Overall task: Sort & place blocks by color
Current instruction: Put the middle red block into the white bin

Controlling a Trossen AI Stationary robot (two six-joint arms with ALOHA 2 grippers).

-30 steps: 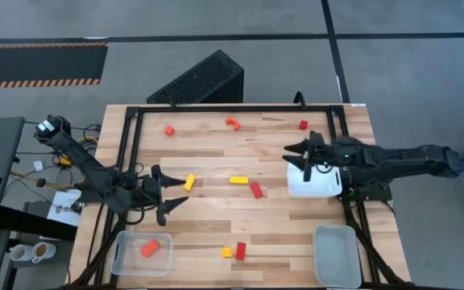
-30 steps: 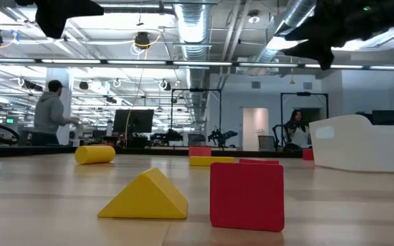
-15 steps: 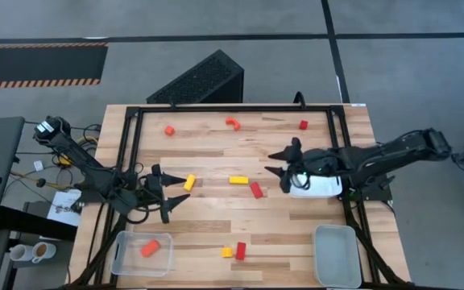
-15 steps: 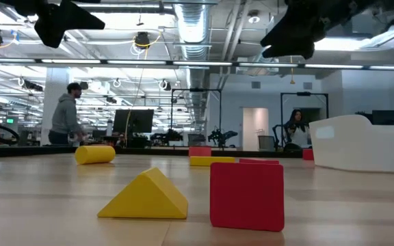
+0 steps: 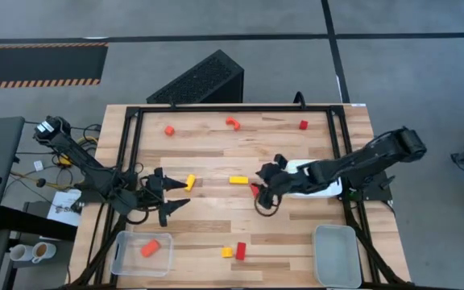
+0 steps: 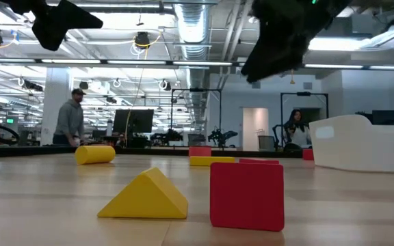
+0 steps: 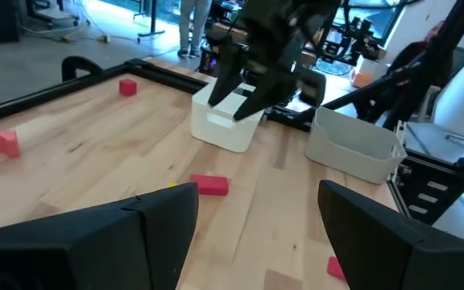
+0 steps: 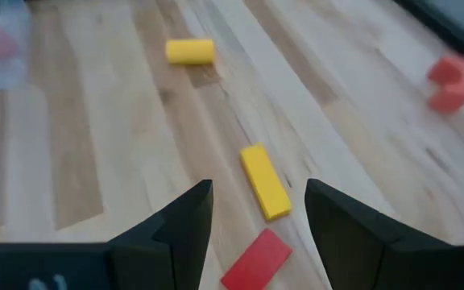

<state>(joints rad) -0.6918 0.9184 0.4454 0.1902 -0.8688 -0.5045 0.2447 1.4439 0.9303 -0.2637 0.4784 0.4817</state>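
Small blocks lie scattered on the wooden table. My right gripper [image 5: 263, 190] is open and hovers over the red bar [image 8: 256, 259], whose far end shows between the fingers. The yellow bar [image 8: 265, 181] lies just beyond it. My left gripper [image 5: 179, 193] is open above the table, just short of the yellow cylinder [image 5: 189, 182]. An orange block [image 5: 149, 248] lies in the clear tray [image 5: 122, 251] at the near left. A yellow wedge [image 6: 146, 196] and a red block [image 6: 247, 195] sit near the table's near edge.
A white tray [image 5: 322, 187] sits under my right arm, and a grey tray [image 5: 335, 256] stands at the near right. A red cube [image 5: 169, 130], an arch [image 5: 233, 123] and a second red cube [image 5: 303, 124] lie along the far edge. A black frame [image 5: 216, 108] rims the table.
My right gripper has left its place over the white tray, swinging toward the table's left and dropping lower until it stands over the red bar. It has stayed open. My left gripper has kept its place by the yellow cylinder. No block has moved.
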